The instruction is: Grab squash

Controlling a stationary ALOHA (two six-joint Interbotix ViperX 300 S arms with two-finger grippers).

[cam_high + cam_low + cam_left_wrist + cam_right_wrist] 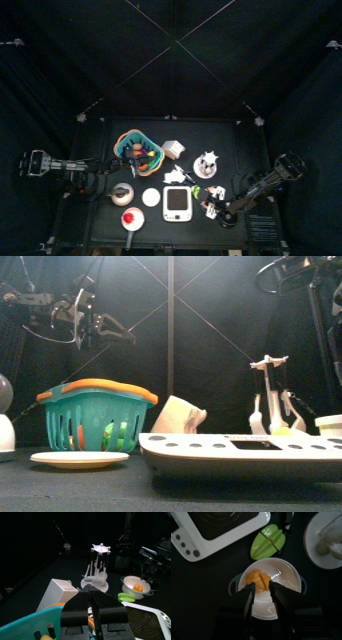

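The squash (258, 578) is a few orange pieces lying in a small white bowl (284, 571) with side handles. My right gripper (264, 592) hangs straight over that bowl, open, its jaws reaching down into it, with the squash just past their tips and nothing between them. From the left wrist view the bowl (135, 585) and squash (139, 587) show far off beside a green leaf-shaped piece (127, 597). My left gripper (92, 604) is shut and empty, held high above the teal basket (27, 628). In the top view the right gripper (221, 207) sits at the table's front right.
A white toy stove (241, 450) lies at the front, with a plate (80, 459) to its left. The teal basket (94, 416) with an orange rim, a white box (181, 416) and a utensil stand (271, 396) stand behind. A green leaf-shaped piece (270, 539) lies between bowl and stove.
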